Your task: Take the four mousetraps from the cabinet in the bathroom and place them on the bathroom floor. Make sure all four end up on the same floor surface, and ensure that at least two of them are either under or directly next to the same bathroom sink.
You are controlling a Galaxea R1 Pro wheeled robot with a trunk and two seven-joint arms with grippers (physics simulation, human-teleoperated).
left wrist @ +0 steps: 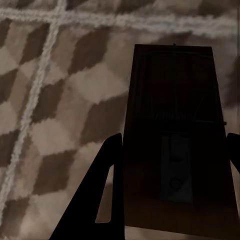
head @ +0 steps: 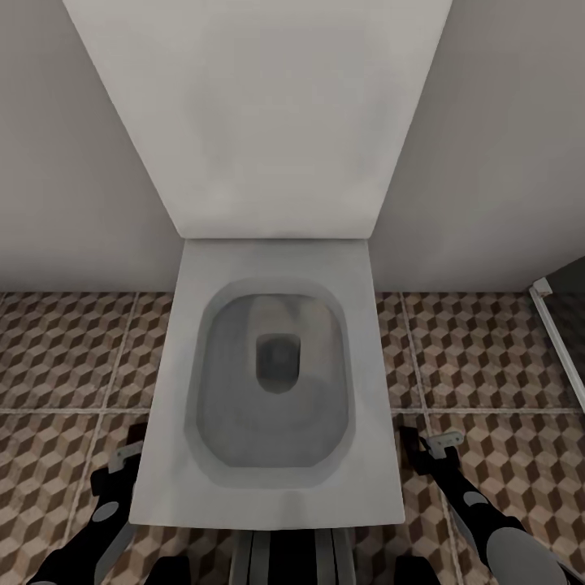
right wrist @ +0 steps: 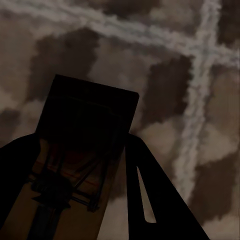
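Nearest to us in the head view, our left end effector [head: 130,457] sits at about seven o'clock and our right end effector [head: 435,445] at about four o'clock, one on either side of the front of a white rectangular ceramic toilet [head: 272,496]. In the left wrist view the left end effector [left wrist: 172,150] has its two dark fingers [left wrist: 107,175] closed against the sides of a flat rectangular tan-wood mousetrap with dark wire spring [left wrist: 175,125], which juts out past the fingertips above the floor. In the right wrist view the right end effector [right wrist: 82,145] likewise clamps a second shadowed tan-wood mousetrap [right wrist: 75,145], its board sticking forward between the fingers [right wrist: 150,185]; the wire parts show dimly.

Beneath both lies the bathroom floor of large square tiles in a brown, beige and white cube pattern with pale grout lines [head: 65,349], spreading to nine and three o'clock around the toilet. The toilet's grey oval bowl [head: 272,382] is at the centre, with a dark drain in it. Beyond, toward twelve o'clock, the raised white lid [head: 260,114] leans against the plain pale wall [head: 65,162]. At three o'clock we see a white frame edge [head: 556,341] with a darker floor behind it
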